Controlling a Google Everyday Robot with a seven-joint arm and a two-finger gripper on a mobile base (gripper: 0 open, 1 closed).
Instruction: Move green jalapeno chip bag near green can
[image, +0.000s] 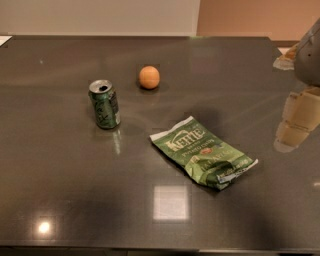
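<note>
The green jalapeno chip bag (203, 152) lies flat and crinkled on the dark table (60, 200). It is to the right of the green can (104, 104), a little nearer to the camera, and well apart from it. The can stands upright. A round orange object (149, 77) rests near the can, behind it and slightly to its right. The gripper (292, 132) hangs far to the right of the can, beyond the bag and not touching it. It is wide open.

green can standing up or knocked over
Upright: the green can stands on its base, silver top facing up. The claw hangs at the picture's right edge.
</note>
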